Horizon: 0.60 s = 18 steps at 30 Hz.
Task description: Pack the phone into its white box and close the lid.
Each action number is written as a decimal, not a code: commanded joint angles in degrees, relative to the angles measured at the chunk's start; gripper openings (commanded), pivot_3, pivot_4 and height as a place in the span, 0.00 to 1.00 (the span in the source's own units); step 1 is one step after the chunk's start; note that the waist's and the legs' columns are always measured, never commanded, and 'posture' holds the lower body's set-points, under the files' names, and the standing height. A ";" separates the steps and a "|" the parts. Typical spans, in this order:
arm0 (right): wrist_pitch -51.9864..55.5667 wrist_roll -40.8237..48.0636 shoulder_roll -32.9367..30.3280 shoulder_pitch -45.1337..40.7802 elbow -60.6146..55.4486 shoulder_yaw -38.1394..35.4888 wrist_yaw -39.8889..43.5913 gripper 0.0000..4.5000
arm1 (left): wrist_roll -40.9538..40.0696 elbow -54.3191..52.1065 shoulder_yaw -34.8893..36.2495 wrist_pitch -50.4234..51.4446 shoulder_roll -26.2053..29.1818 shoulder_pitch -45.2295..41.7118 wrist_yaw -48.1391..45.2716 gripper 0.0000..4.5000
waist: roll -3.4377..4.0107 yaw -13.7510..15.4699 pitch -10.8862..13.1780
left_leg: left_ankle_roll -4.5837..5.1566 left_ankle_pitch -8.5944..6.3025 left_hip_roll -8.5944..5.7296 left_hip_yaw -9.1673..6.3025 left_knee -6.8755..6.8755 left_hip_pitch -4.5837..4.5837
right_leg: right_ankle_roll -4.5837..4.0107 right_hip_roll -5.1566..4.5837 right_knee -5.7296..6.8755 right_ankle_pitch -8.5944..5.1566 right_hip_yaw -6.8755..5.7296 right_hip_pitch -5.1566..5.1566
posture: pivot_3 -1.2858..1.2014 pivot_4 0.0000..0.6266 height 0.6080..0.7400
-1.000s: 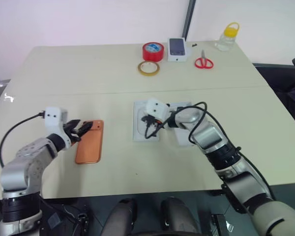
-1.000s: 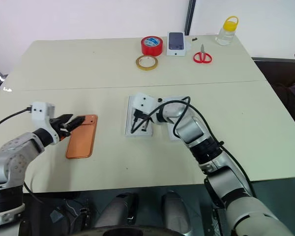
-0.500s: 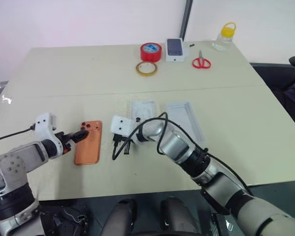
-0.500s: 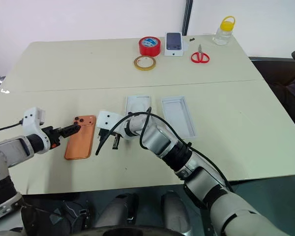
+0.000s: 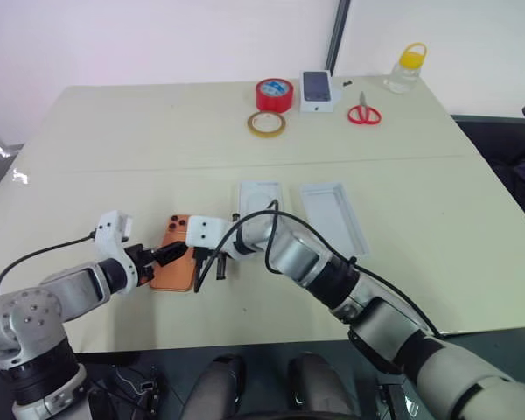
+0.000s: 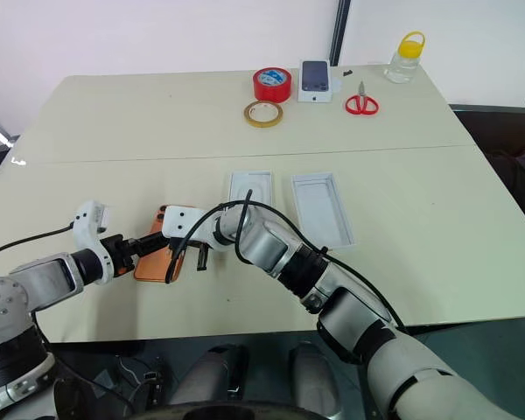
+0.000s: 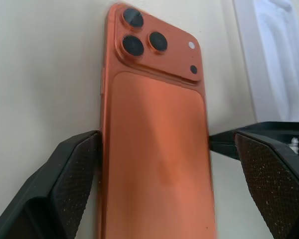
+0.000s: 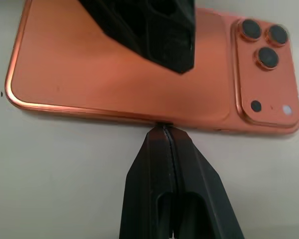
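The phone (image 7: 154,149) lies back up on the table (image 5: 114,131), its three dark lenses at the corner farthest from you, and both of your grippers are on it. Your left gripper (image 7: 157,179) has its jaws spread wide, one black finger (image 7: 72,174) just beside each long edge, so the phone's near end sits between them; in the left wrist view the left-hand pad looks to be touching the edge, while a sliver of table shows between the other pad and the phone. Your right gripper (image 8: 164,130) has its jaws pressed together with nothing between them, and the joined tips meet the phone's long side about halfway along, at table level. From the head camera you see that arm (image 5: 311,262) reaching across from the right, with the closed tips at the phone's right edge. The white box (image 5: 261,199) sits just beyond the phone and a little to the right, close to your right gripper, and the lid (image 5: 332,214) lies open side up beside it, further right. At the far edge of the table stand a red tape roll (image 5: 273,93), a tan tape ring (image 5: 266,123), a small box with a phone picture (image 5: 316,90), red scissors (image 5: 364,113) and a yellow-capped bottle (image 5: 405,68).
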 commanded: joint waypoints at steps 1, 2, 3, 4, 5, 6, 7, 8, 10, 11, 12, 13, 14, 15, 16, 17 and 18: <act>-1.51 -0.64 1.37 -1.10 -0.05 0.15 0.07 0.00 | -8.00 2.74 -3.70 3.08 -2.45 1.45 0.57 0.99 | 0.10 0.21 -0.12 | 0.00 0.00 0.00 0.00 -0.02 0.02 | 0.00 0.00 -0.01 0.00 0.01 0.01 | 0.52 0.24 1.00; -1.69 -0.78 1.24 -0.95 -0.05 0.08 0.15 0.00 | -9.28 3.25 -3.67 3.08 -2.34 1.39 1.02 0.99 | 0.13 0.31 -0.15 | 0.00 -0.01 0.00 0.00 -0.02 0.04 | 0.00 0.00 -0.01 0.00 0.01 0.02 | 0.52 0.24 1.00; -1.84 -0.89 1.12 -0.82 -0.04 0.02 0.22 0.00 | -10.44 3.73 -3.70 3.08 -2.15 1.30 1.44 0.99 | 0.14 0.40 -0.16 | 0.01 -0.01 0.00 0.01 -0.03 0.06 | 0.00 0.00 -0.01 0.00 0.02 0.04 | 0.52 0.24 1.00; -2.00 -1.03 1.02 -0.71 0.00 -0.05 0.28 0.00 | -11.56 4.18 -3.74 3.08 -1.92 1.19 2.03 0.99 | 0.13 0.47 -0.17 | 0.01 -0.01 0.00 0.01 -0.03 0.07 | 0.00 0.00 -0.02 0.00 0.02 0.06 | 0.52 0.24 1.00; -2.14 -1.16 0.92 -0.63 0.03 -0.13 0.32 0.00 | -12.70 4.68 -3.81 3.08 -1.63 1.03 2.62 0.99 | 0.13 0.49 -0.17 | 0.01 -0.02 0.00 0.01 -0.02 0.07 | 0.00 0.00 -0.03 0.00 0.02 0.06 | 0.52 0.24 1.00; -2.22 -1.26 0.83 -0.56 0.04 -0.25 0.35 0.00 | -13.82 5.21 -3.85 3.08 -1.33 0.72 3.06 0.99 | 0.13 0.50 -0.17 | 0.01 -0.02 -0.01 0.01 -0.02 0.07 | 0.00 0.00 -0.04 0.00 0.02 0.07 | 0.52 0.24 1.00; -2.25 -1.38 0.75 -0.50 0.03 -0.41 0.35 0.00 | -14.84 5.93 -3.79 3.08 -1.06 0.24 3.71 0.99 | 0.13 0.49 -0.17 | 0.02 -0.03 -0.02 0.01 -0.02 0.07 | 0.00 -0.01 -0.04 0.00 0.02 0.07 | 0.52 0.24 1.00; -2.22 -1.48 0.71 -0.41 -0.05 -0.52 0.33 0.00 | -15.83 6.71 -3.46 3.08 -0.96 -0.22 4.38 0.99 | 0.13 0.47 -0.17 | 0.02 -0.02 -0.02 0.01 -0.02 0.07 | 0.00 -0.01 -0.04 0.00 0.02 0.06 | 0.52 0.24 1.00; -2.04 -1.64 0.67 -0.22 -0.33 -0.64 0.23 0.00 | -16.85 7.90 -3.00 3.08 -0.39 -0.86 5.70 0.99 | 0.13 0.46 -0.17 | 0.01 -0.03 -0.01 0.00 -0.02 0.06 | 0.00 0.00 -0.03 0.00 0.02 0.05 | 0.52 0.24 1.00; -1.93 -1.68 0.62 -0.13 -0.50 -0.68 0.18 0.00 | -16.86 8.49 -2.76 3.08 -0.04 -1.17 6.33 0.99 | 0.12 0.44 -0.18 | 0.01 -0.02 -0.01 0.01 -0.02 0.06 | 0.00 -0.01 -0.03 0.00 0.02 0.05 | 0.52 0.24 1.00; -1.82 -1.71 0.56 -0.02 -0.71 -0.71 0.16 0.00 | -17.00 9.05 -2.42 3.08 0.22 -1.44 6.93 0.99 | 0.12 0.45 -0.18 | 0.01 -0.03 -0.01 0.01 -0.02 0.06 | 0.00 -0.01 -0.03 0.00 0.03 0.05 | 0.52 0.24 1.00; -1.71 -1.74 0.48 0.09 -0.92 -0.75 0.14 0.00 | -17.22 9.59 -1.99 3.08 0.38 -1.70 7.54 0.99 | 0.12 0.46 -0.18 | 0.01 -0.03 -0.01 0.01 -0.02 0.06 | 0.00 0.00 -0.03 0.00 0.03 0.05 | 0.52 0.24 1.00; -1.57 -1.78 0.39 0.22 -1.15 -0.81 0.11 0.00 | -17.34 10.18 -1.41 3.08 0.53 -1.97 8.11 0.99 | 0.12 0.46 -0.18 | 0.01 -0.03 -0.01 0.00 -0.02 0.06 | 0.00 0.00 -0.03 0.00 0.02 0.05 | 0.52 0.24 1.00; -1.47 -1.81 0.33 0.31 -1.32 -0.84 0.10 0.00 | -17.60 10.56 -1.03 3.08 0.64 -2.12 8.61 0.99 | 0.12 0.46 -0.18 | 0.01 -0.03 -0.01 0.00 -0.02 0.06 | 0.00 0.00 -0.03 0.00 0.02 0.05 | 0.52 0.24 1.00; -1.32 -1.84 0.20 0.45 -1.56 -0.93 0.09 0.00 | -17.82 11.07 -0.15 3.08 0.67 -2.34 9.17 0.99 | 0.12 0.44 -0.18 | 0.01 -0.03 -0.01 0.00 -0.02 0.06 | 0.00 0.00 -0.03 0.00 0.02 0.05 | 0.52 0.24 1.00; -1.19 -1.87 0.06 0.59 -1.82 -1.00 0.09 0.00 | -18.00 11.38 0.56 3.08 0.70 -2.45 9.68 0.94 | 0.12 0.44 -0.18 | 0.01 -0.03 -0.01 0.01 -0.02 0.06 | 0.00 0.00 -0.03 0.00 0.03 0.04 | 0.52 0.24 1.00; -1.10 -1.89 -0.07 0.68 -2.02 -1.07 0.10 0.00 | -18.27 11.64 1.14 3.08 0.87 -2.46 10.15 0.88 | 0.12 0.43 -0.18 | 0.01 -0.03 -0.01 0.00 -0.02 0.06 | 0.00 0.00 -0.03 0.00 0.02 0.04 | 0.52 0.24 1.00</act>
